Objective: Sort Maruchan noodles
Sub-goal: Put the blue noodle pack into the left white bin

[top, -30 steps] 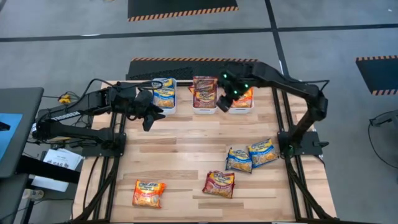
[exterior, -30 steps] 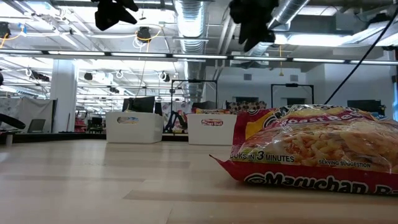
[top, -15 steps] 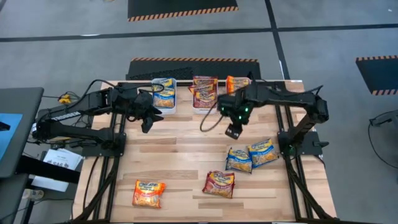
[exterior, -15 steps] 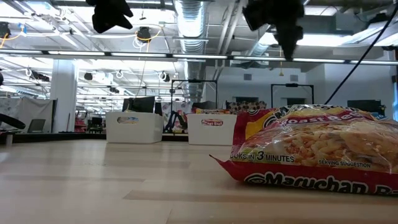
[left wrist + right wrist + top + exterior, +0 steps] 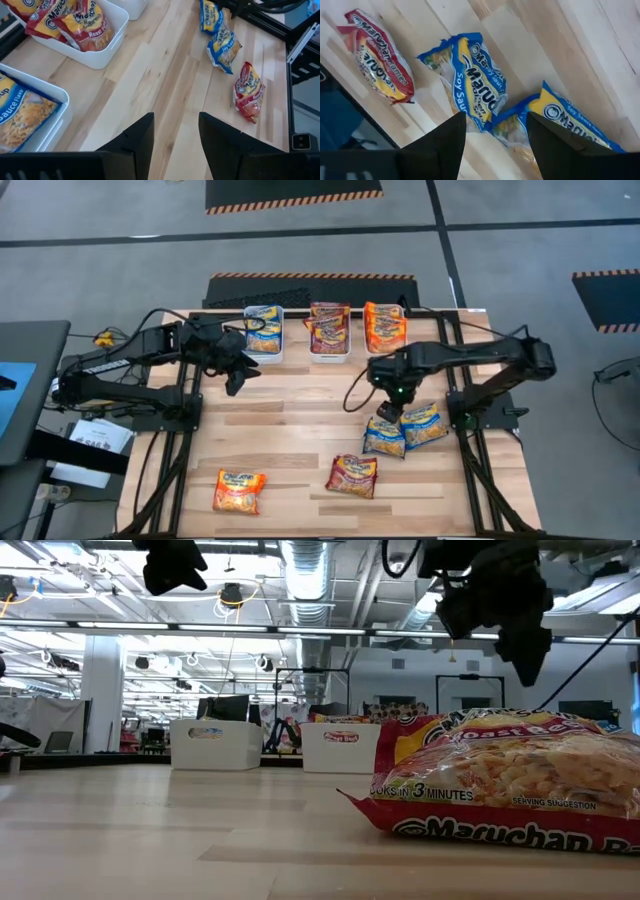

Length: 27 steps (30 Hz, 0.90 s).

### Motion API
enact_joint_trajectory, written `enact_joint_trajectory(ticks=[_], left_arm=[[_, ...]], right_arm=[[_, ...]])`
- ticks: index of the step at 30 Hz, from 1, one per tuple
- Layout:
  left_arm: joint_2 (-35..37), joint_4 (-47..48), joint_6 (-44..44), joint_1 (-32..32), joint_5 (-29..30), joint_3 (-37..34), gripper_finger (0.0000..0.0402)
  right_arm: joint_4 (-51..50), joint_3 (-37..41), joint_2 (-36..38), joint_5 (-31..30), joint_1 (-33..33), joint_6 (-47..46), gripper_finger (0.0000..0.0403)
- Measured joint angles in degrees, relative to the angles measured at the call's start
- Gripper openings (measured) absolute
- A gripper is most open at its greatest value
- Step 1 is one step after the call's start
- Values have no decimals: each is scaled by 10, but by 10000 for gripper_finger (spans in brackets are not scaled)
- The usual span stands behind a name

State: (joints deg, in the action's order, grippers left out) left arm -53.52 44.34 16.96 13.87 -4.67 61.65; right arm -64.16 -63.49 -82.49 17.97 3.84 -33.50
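1. I am a two-armed robot at a wooden table (image 5: 290,430), seen from overhead.
2. My right claw (image 5: 386,411) hangs over the right half of the table, just above two blue packets (image 5: 405,430) that lie touching each other near the right edge.
3. Its fingers (image 5: 442,145) stand apart with nothing between them; the blue packets show through the gap in the wrist view.
4. My left claw (image 5: 236,377) hovers over the far left part of the table, just in front of the left bin (image 5: 266,352).
5. Its fingers (image 5: 137,142) are parted and hold nothing; bare wood shows between them.
6. Three white bins sit in a row along the far edge.
7. The left bin holds blue packets (image 5: 262,320).
8. The middle bin (image 5: 329,356) holds maroon packets (image 5: 328,327).
9. The right bin (image 5: 385,352) holds orange packets (image 5: 384,325).
10. One maroon packet (image 5: 353,475) lies loose near the near edge, a little right of centre, close to the blue pair.
11. One orange packet (image 5: 239,490) lies alone by the near left corner, well apart from the others.
12. In the low view, a maroon packet fills the foreground, and my right claw hangs above it.
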Motion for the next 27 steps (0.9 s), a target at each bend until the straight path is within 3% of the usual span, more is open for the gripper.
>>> enact_joint_trajectory(ticks=[11,27], left_arm=[[0,-1,3,0,5,0,142],[0,-1,4,0,11,0,142]], right_arm=[[94,90,-9,1,-10,0,232],[143,123,-56,35,-29,20,232]])
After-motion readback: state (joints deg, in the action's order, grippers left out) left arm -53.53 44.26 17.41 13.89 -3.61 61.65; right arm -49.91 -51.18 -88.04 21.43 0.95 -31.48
